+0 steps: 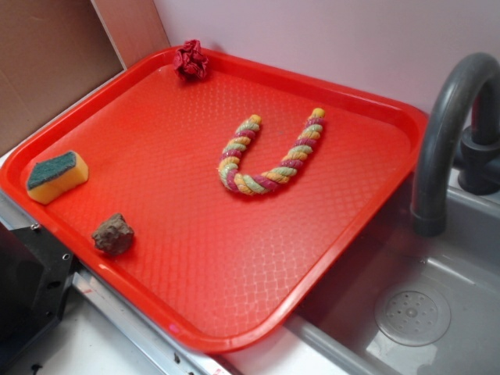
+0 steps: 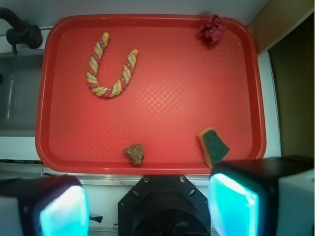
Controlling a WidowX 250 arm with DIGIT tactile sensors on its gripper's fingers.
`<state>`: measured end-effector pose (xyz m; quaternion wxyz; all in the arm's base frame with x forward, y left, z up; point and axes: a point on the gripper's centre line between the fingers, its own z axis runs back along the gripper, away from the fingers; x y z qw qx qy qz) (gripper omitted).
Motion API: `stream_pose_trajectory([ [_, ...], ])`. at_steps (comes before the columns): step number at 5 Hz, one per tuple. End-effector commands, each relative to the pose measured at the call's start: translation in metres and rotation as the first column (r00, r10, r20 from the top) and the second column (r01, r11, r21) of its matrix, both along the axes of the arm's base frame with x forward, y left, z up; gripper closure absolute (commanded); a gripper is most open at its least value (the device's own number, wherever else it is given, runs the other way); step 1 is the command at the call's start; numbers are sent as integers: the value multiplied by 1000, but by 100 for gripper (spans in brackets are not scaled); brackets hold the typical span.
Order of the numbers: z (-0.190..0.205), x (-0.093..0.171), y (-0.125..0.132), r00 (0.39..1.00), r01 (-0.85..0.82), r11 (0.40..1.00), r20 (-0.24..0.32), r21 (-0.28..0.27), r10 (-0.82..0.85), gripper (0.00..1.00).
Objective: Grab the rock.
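A: The rock (image 1: 114, 235), where is it?
B: One rock, brown-grey and rough, lying on the red tray (image 1: 234, 273) close to the tray's near rim, touching nothing. In the wrist view it sits just inside the near edge, a little left of centre.

A: What else is on the tray, counted?
B: One sponge (image 1: 56, 176), yellow with a green top, near the rock and apart from it. One dark-red wrinkly ball (image 1: 191, 60) at the far corner. One twisted rope (image 1: 267, 155) in pink, yellow and green, bent into a U, well apart from the rock.

A: And the claw?
B: The gripper (image 2: 147, 206) hangs above the near side of the tray, spread wide and holding nothing. Its two fingers (image 2: 231, 204) show at the bottom of the wrist view, with the rock ahead of the gap between them.

A: The surroundings?
B: The tray has a fine diamond texture. Beside it lies a grey sink (image 1: 422, 312) with one round drain (image 1: 412, 316) and one dark curved faucet (image 1: 449, 117). A pale wall (image 1: 351, 39) stands behind.
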<state>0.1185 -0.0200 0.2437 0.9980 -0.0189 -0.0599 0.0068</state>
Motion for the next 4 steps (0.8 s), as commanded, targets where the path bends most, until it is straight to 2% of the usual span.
stream_pose_trajectory([
  [1,0,0,0,1000,0,1000,0,0,0,0],
  [2,-23,9,-8,997,10,999,-70,-43,-13,0],
  [3,-45,14,-18,993,-16,999,-116,-43,11,0],
  [4,-77,17,-31,984,63,997,-165,-36,-68,0],
])
